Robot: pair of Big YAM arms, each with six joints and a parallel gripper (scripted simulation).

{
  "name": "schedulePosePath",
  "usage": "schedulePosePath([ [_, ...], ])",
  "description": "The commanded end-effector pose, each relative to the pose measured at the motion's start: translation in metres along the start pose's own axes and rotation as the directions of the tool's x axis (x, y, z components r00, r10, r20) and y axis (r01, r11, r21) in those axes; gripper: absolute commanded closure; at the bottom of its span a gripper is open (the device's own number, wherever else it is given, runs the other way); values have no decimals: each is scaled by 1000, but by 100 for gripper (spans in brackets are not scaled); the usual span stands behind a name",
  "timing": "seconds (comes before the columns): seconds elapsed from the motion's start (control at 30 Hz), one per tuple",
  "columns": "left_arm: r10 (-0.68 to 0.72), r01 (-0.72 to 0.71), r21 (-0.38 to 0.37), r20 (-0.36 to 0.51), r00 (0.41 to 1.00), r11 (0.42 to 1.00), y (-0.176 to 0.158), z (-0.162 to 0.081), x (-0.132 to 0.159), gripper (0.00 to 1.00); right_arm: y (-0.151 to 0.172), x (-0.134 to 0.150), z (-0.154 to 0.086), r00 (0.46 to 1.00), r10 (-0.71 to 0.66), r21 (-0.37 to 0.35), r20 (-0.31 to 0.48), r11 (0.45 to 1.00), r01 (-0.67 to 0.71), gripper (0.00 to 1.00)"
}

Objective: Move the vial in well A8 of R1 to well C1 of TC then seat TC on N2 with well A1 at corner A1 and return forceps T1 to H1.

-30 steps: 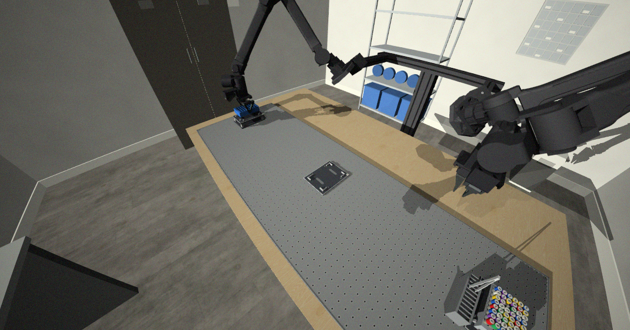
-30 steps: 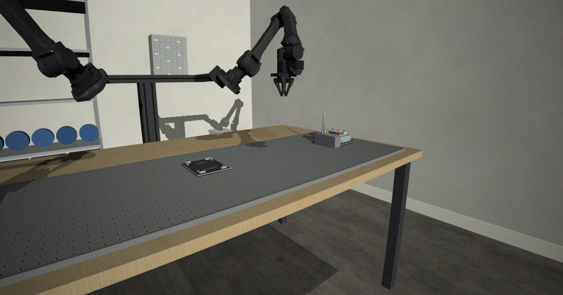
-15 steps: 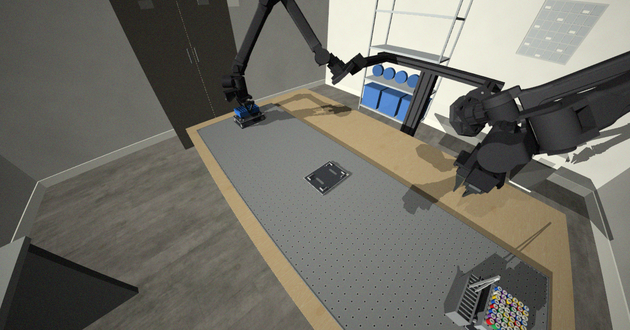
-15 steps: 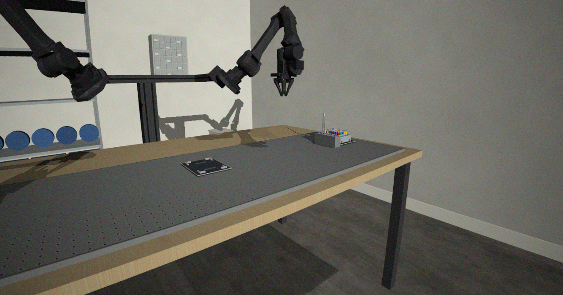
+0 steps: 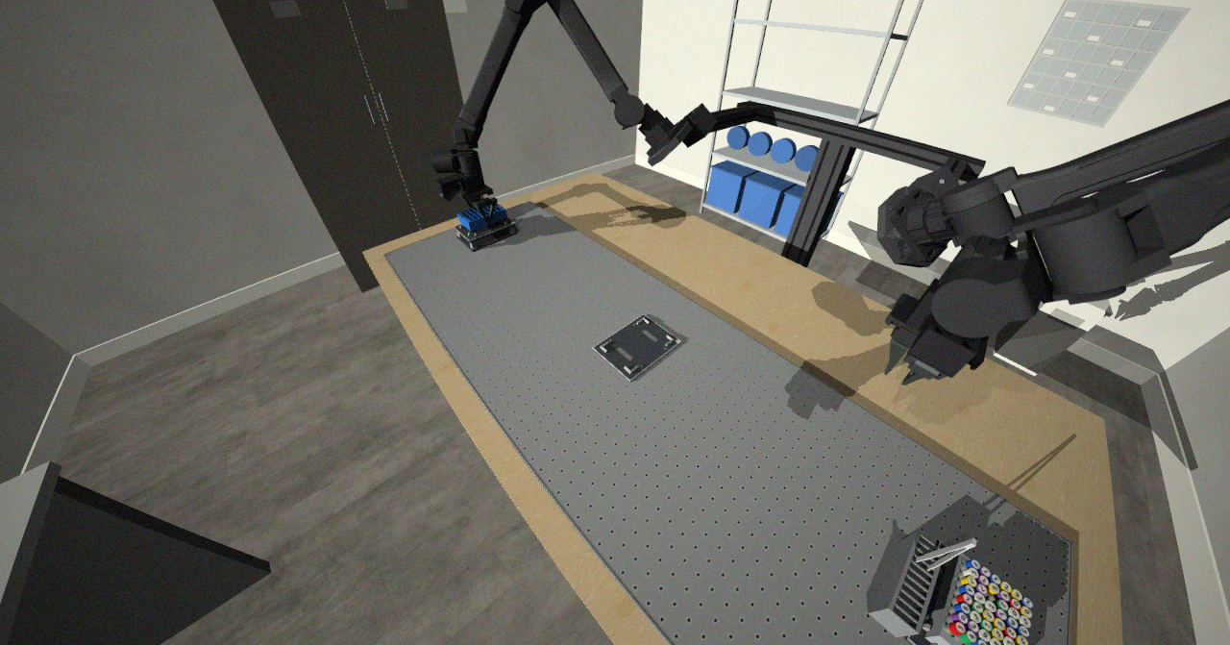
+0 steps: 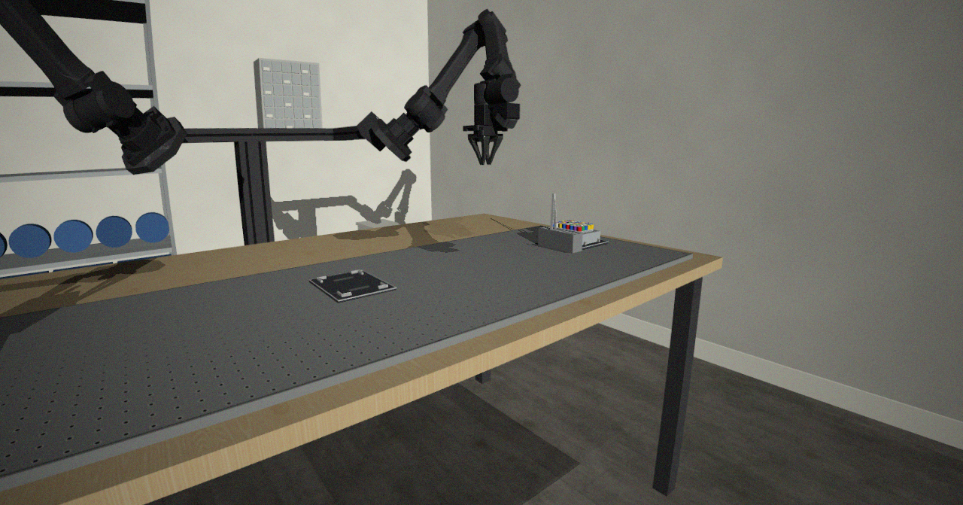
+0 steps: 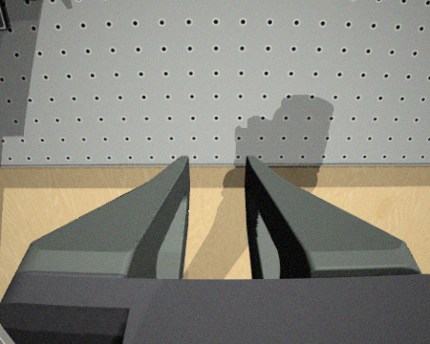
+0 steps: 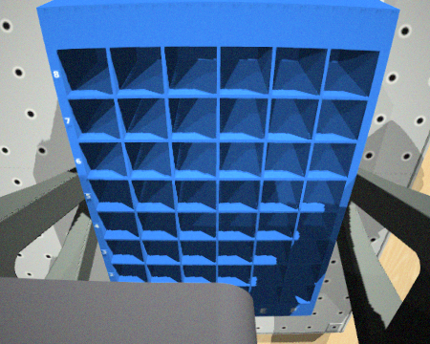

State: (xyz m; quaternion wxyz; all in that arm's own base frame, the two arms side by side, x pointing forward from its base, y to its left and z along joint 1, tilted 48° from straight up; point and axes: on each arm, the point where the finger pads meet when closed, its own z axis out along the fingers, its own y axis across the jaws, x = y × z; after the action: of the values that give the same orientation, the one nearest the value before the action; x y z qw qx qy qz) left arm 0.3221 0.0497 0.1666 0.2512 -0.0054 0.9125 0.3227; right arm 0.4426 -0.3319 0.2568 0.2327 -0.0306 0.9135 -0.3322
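Worktop (image 5: pixel 730 469) (image 6: pixel 269 340) (image 7: pixel 216 86) (image 8: pixel 14 96), 11 o'clock from above: right pincer (image 5: pixel 488 210) (image 8: pixel 216 176) clamps tube carrier TC (image 5: pixel 479 218) (image 8: pixel 215 29), wide-set, likely for seating; left pincer (image 5: pixel 898 375) (image 6: pixel 485 162) (image 7: pixel 217 158) slightly open, empty.

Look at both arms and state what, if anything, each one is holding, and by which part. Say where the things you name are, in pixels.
The right gripper (image 5: pixel 485 210) (image 8: pixel 217 173) holds the blue tube carrier (image 5: pixel 475 220) (image 8: pixel 217 26) by its two long side walls, around the middle rows. The left gripper (image 5: pixel 897 377) (image 6: pixel 485 163) (image 7: pixel 217 170) holds nothing.

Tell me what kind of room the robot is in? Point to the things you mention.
Probably a science lab or workshop. There's a big table (image 5: pixel 511 447) (image 6: pixel 585 313) topped with a board full of little holes, a box of colorful little bottles (image 5: pixel 989 605) (image 6: pixel 575 226), and metal shelves (image 5: pixel 799 106) (image 6: pixel 152 64).
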Motion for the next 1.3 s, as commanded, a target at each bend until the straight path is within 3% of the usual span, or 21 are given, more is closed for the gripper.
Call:
schedulePosePath([
  [0.0,-18,18,-1,9,1000,1000,3,-3,-7,76,-12,-7,-6,1000,1,25,25,1000,-1,100],
  [0.57,-18,18,-1,9,1000,1000,3,-3,-7,76,-17,-14,-3,999,2,31,33,1000,-4,100],
  [0.6,-18,18,-1,9,1000,1000,3,-3,-7,76,-24,-17,-12,999,8,46,49,999,-11,100],
  [0.8,-18,18,-1,9,1000,1000,3,-3,-7,76,-17,-13,-1,999,2,30,32,1000,-3,100],
  [1.27,-18,18,-1,9,1000,1000,3,-3,-7,76,-17,-12,0,999,2,30,32,1000,-3,100],
])
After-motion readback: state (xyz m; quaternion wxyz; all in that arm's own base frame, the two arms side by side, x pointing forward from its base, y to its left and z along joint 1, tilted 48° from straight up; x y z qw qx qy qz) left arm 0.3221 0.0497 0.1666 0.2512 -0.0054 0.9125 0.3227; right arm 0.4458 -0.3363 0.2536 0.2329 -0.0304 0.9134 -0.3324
